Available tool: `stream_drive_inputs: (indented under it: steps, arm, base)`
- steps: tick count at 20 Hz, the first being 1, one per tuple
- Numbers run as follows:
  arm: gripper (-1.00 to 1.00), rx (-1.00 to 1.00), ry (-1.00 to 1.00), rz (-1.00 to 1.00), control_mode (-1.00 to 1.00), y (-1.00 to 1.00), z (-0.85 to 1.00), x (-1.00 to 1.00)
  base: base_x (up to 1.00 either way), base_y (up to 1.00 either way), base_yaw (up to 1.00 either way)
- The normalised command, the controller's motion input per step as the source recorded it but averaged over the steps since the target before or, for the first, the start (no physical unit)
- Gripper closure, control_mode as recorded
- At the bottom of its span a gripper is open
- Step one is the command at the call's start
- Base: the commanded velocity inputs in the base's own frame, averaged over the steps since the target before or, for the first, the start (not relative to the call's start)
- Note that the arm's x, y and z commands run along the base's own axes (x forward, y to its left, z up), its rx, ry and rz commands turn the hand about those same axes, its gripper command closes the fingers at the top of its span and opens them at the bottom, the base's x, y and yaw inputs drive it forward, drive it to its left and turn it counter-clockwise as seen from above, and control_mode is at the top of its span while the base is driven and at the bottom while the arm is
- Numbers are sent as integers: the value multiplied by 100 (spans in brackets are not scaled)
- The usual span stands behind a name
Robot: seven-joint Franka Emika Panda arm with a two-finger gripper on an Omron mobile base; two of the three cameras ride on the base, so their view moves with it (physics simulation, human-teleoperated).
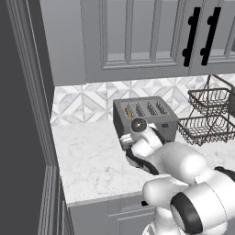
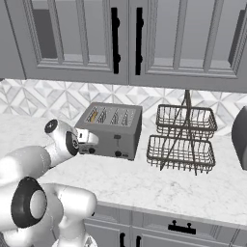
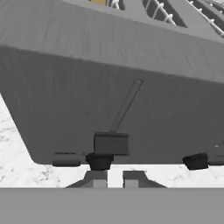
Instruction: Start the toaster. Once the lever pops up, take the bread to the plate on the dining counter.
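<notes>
No readable text or labels anywhere.

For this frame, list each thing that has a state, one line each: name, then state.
toaster: upright on the worktop, bread in its leftmost slot.
bread: sunk in the slot, only its top showing.
lever: at the bottom of its slit, pushed down.
gripper: partly open, right at the lever.
upper cabinet doors: closed.
wire baskets: empty.

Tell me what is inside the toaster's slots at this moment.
The toaster has four slots. The bread sits in the end slot nearest the left wall; just its tan top edge shows, the rest hidden inside. The other three slots look empty, though their depths are not visible.
</notes>
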Motion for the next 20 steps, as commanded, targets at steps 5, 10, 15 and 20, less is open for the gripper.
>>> stream_drive_inputs:
  steps: [5, 10, 15, 20]
  arm:
    - [100, 9, -52, 0, -100, -21, 72, -77]
    - [100, 15, -26, -1, -100, -31, 91, -37]
    - [100, 30, -1, 0, -100, -81, 57, -7]
    - [100, 39, 20, 0, -100, -68, 25, 0]
  base:
    - [0, 0, 0]
    - [0, 0, 0]
    - [0, 0, 0]
    - [0, 0, 0]
